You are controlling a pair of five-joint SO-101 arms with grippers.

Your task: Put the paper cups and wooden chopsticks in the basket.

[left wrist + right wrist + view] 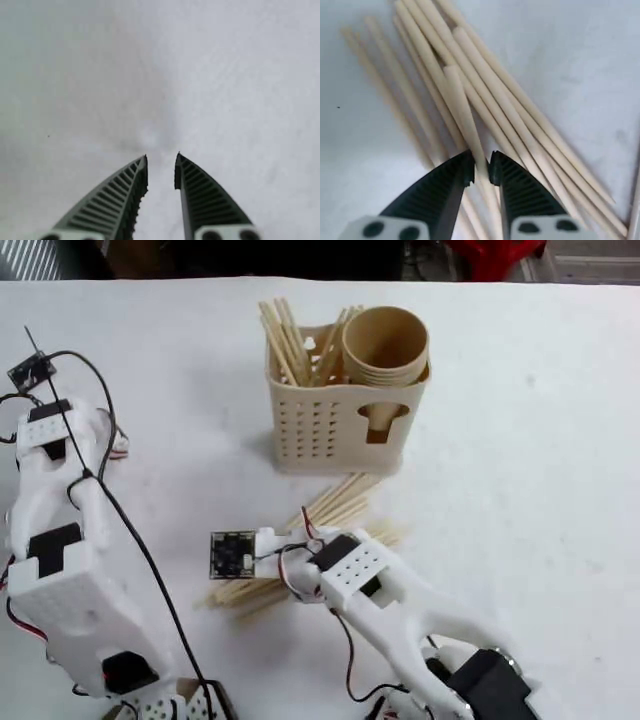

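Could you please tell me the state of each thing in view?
Basket: upright, partly filled.
Cups: stacked, upright in the basket.
Basket chopsticks: standing on end, leaning.
Loose chopsticks: lying piled on the table.
Right gripper: shut on one chopstick from the pile.
Left gripper: slightly open, empty, above the table.

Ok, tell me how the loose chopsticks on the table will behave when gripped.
The loose chopsticks look thin, rigid and light, so they should lift without bending. Round and tapered, the one pinched in the right gripper may slip or pivot. Heaped together, its neighbours will probably roll as it lifts.
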